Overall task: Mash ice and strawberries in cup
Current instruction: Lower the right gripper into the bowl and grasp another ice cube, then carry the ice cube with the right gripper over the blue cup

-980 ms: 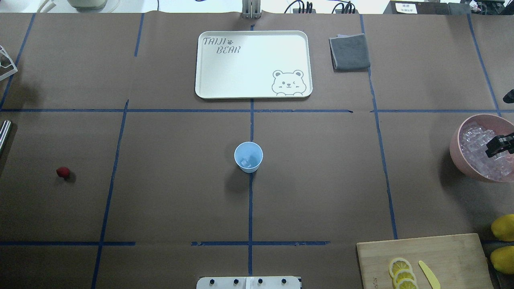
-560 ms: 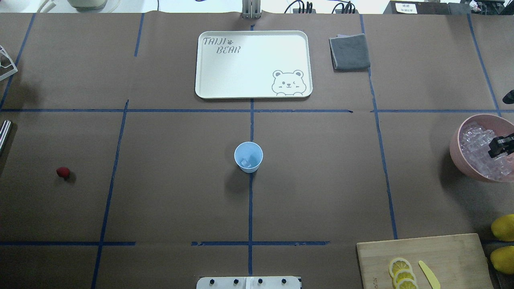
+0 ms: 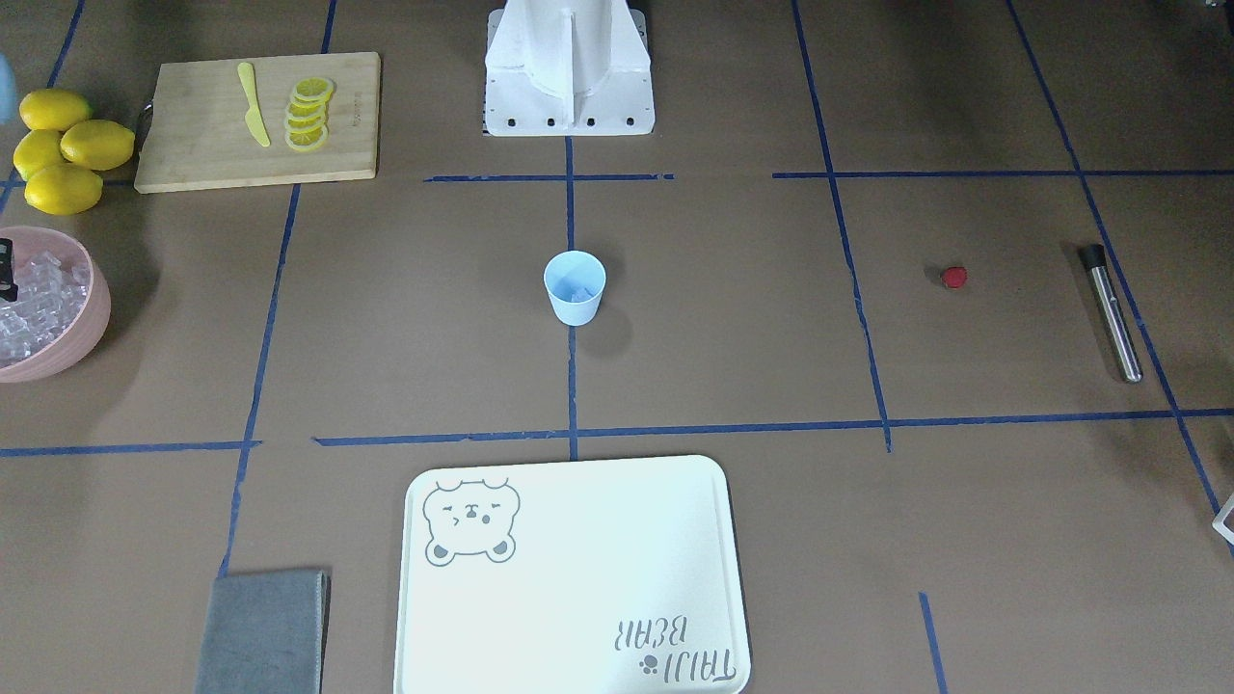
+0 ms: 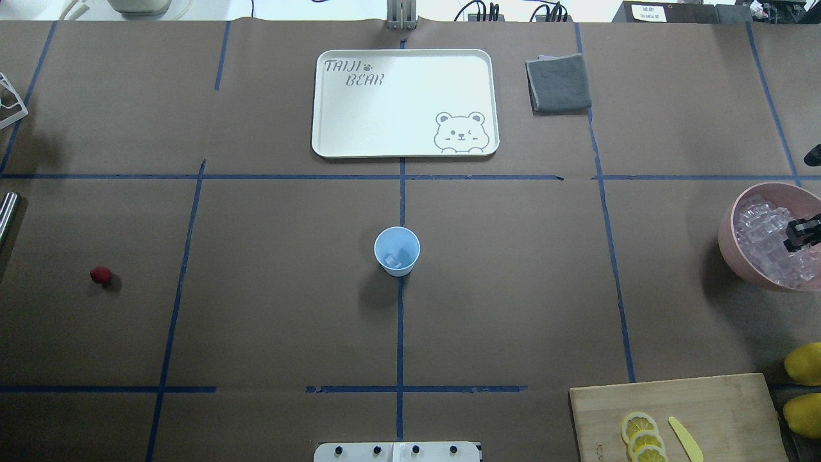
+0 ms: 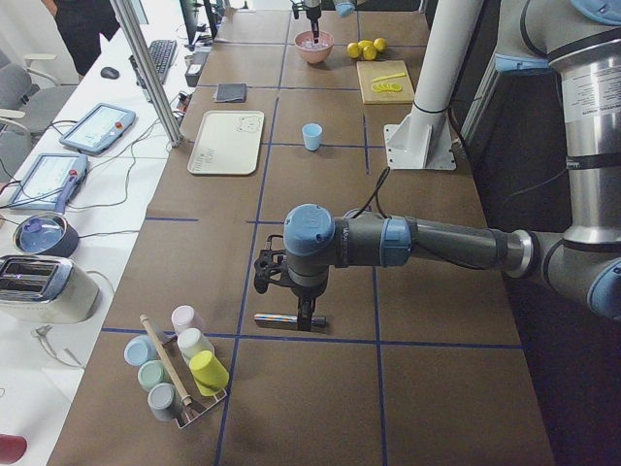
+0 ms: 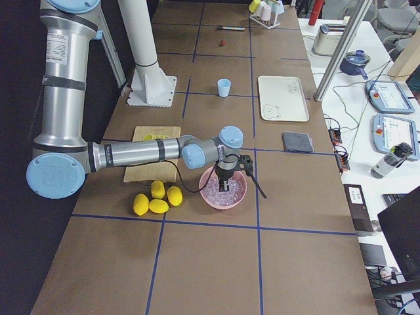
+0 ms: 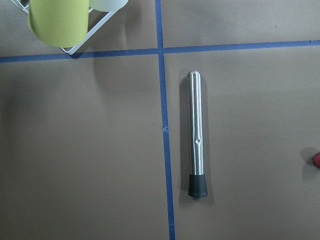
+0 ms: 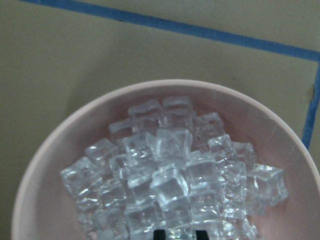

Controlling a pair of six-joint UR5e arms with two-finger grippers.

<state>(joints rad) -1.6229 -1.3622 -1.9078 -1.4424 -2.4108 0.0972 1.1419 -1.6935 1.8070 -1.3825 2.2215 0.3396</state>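
Clock directions per overhead view, 12 = away from the robot.

Small pale-blue tapered plastic cup stands upright at table centre on a blue tape line. It holds a couple of clear glassy ice cubes at the bottom; exact count unclear.

One small red strawberry lies on the table at 9 o'clock, well apart from the cup.

Large pink bowl at 3 o'clock is heaped with ice cubes. Right gripper is down in the pile, fingertips closed on what is most likely an ice cube.

Left gripper hovers above one steel rod with a black tip, beyond the strawberry at 9. Can't tell if its fingers are spread or pressed.

One white bear-print tray at 12, nothing in it. One wooden cutting board at 4, with lemon slices and one yellow knife on it. Four whole lemons beside it.
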